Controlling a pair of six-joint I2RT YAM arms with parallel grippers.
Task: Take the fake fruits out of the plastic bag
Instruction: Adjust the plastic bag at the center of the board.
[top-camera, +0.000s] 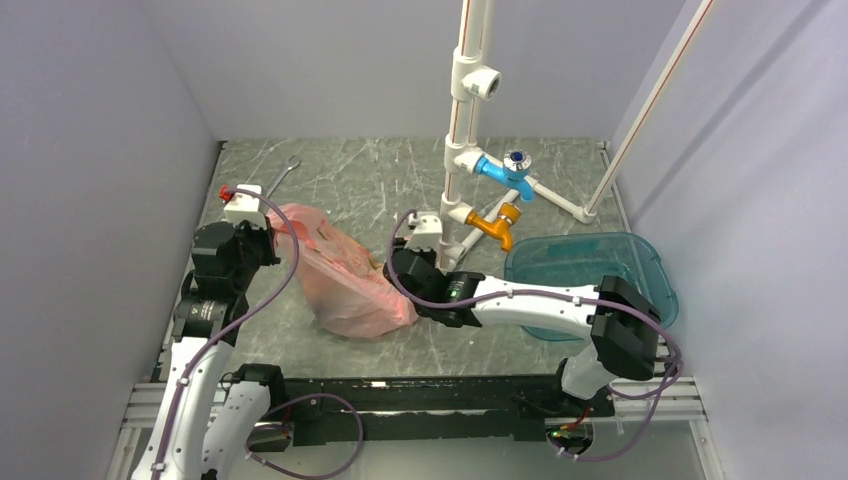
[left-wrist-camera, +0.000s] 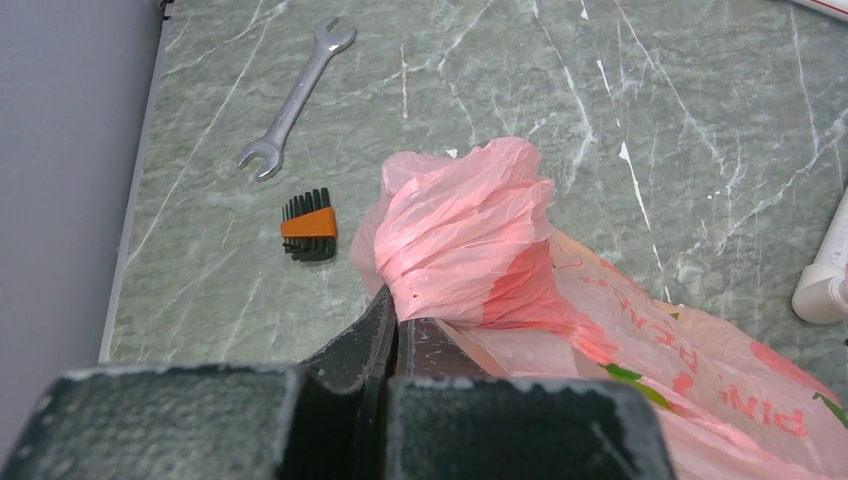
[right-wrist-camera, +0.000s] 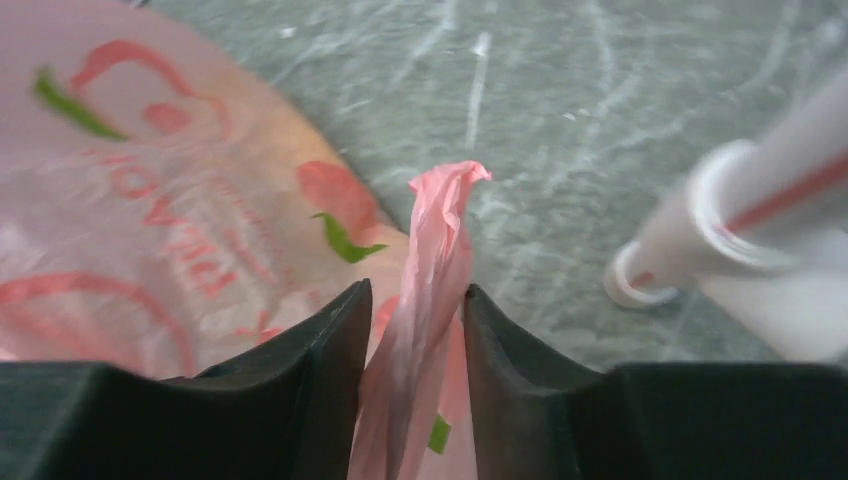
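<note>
The thin translucent pink plastic bag with red and green prints (top-camera: 350, 285) lies on the grey marble-patterned table (top-camera: 380, 175), between your two arms. It bulges at the end nearer to the arm bases. The fake fruits are not visible directly, so I judge that they sit inside this bulge. Your left gripper (left-wrist-camera: 392, 312) has its jaws pressed together on a bunched corner of the bag, with crumpled film standing up above the fingers. Your right gripper (right-wrist-camera: 415, 300) has a twisted strip of the same film between its two jaws, near the white plastic pipe (right-wrist-camera: 740, 220). The jaws are close around the strip, but I cannot tell if they really pinch it or only stand beside it. Expect the film to be very light, soft and slippery: it has no stiffness, it folds and stretches, and it can slide out of a weak pinch or tear under a sharp pull. The fruits are probably light, hard and smooth, so they may roll once free. Take hold of gathered, many-layered film, as on the left, not of a single sheet.
</note>
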